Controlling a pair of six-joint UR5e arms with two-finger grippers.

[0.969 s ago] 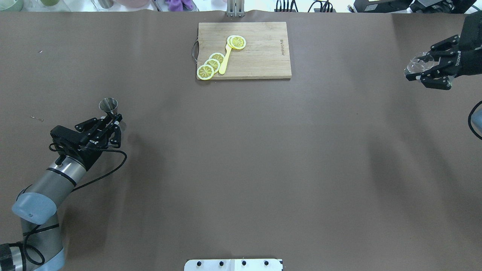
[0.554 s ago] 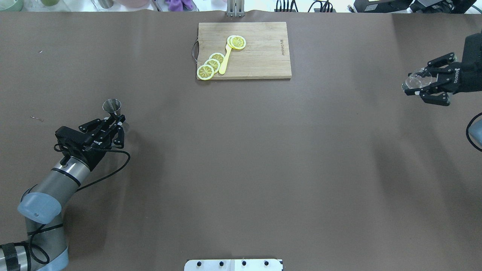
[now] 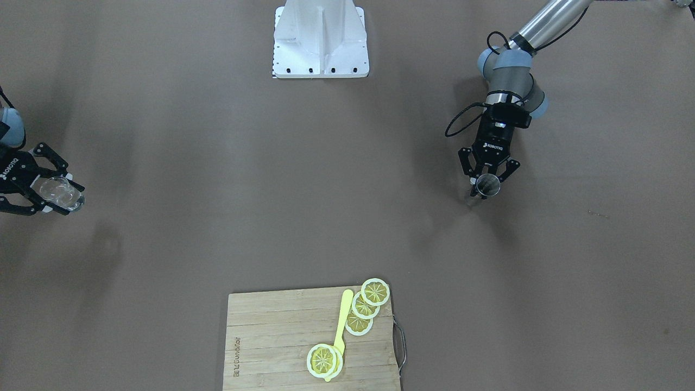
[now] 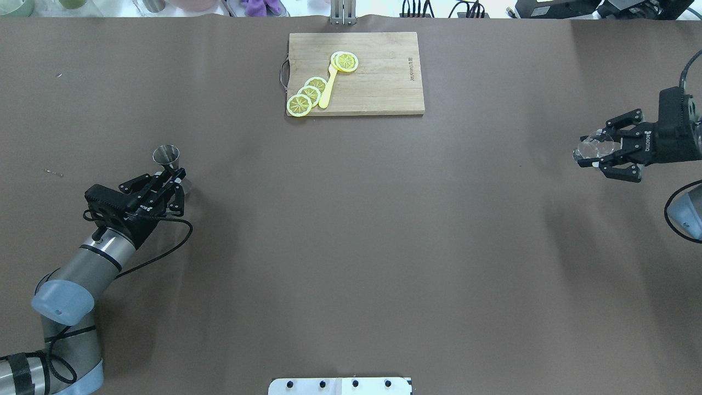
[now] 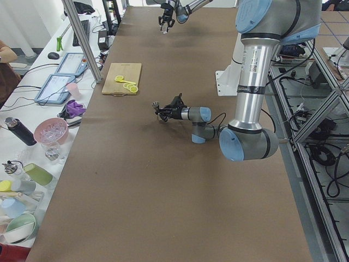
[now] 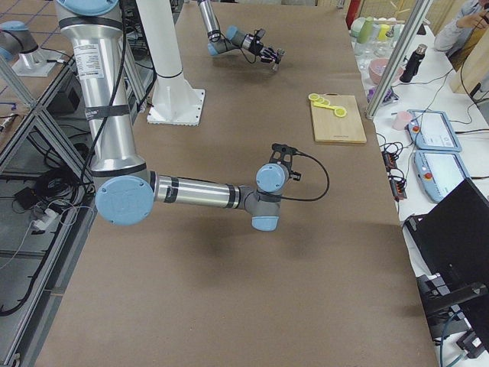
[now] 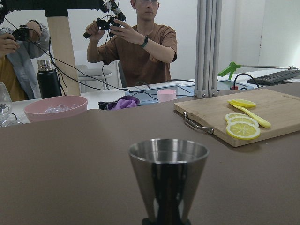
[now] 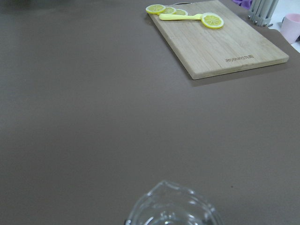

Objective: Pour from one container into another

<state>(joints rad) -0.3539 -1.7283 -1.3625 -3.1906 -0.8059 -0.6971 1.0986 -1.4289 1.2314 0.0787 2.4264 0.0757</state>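
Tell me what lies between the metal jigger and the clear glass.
Nothing: the overhead view shows only bare brown table between jigger and glass; the cutting board sits farther back.

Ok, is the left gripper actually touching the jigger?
Touching. The overhead view shows the fingers of the left gripper pinched on the waist of the jigger, one on each side.

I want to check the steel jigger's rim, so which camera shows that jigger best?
The left wrist view: the jigger fills the foreground, its rim sharp. Overhead and front-facing views show it small in the left pincer; in the side views it is a speck.
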